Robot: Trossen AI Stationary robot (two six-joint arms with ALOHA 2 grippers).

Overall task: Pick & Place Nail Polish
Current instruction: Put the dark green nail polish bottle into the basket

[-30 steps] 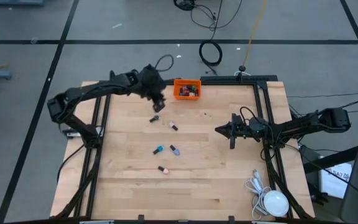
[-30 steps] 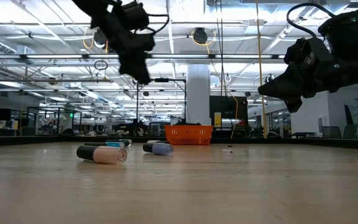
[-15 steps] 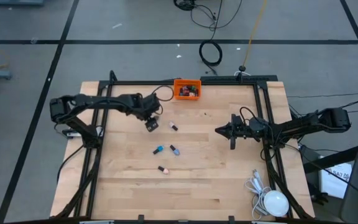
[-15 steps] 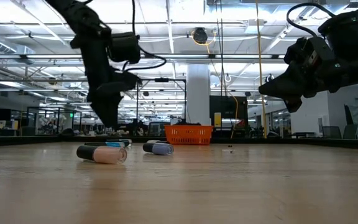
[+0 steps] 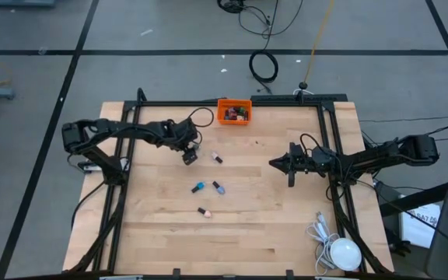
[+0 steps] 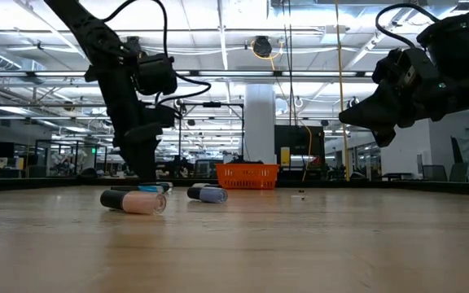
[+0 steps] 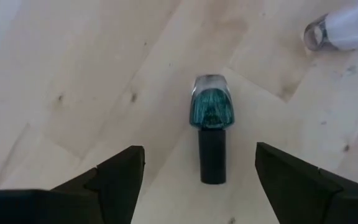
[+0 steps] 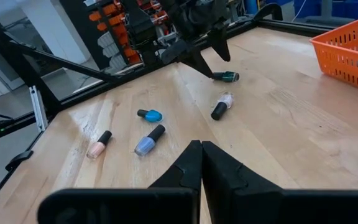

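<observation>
Find the left fingers spread wide and low over the far-left part of the counter, holding nothing, one on each side of the teal nail polish bottle. Note how that bottle lies flat on the wood, dark cap toward the wrist and glass body pointing away, roughly centred in the gap. Come straight down until the tips nearly touch the counter, then close across the glass body rather than the narrow cap, which probably gives a rounder, slipperier hold. Close slowly, since a lying bottle can roll or spin out if one finger touches first. Steer clear of the pale bottle just beside it toward the middle of the counter. Leave the blue bottle, the lavender bottle and the peach bottle, all nearer the counter's centre, for later trips. Once gripped, lift well clear before swinging toward the orange bin at the far edge, and release only above its rim. See the right fingers pressed together and empty, hanging above the right half of the counter.
</observation>
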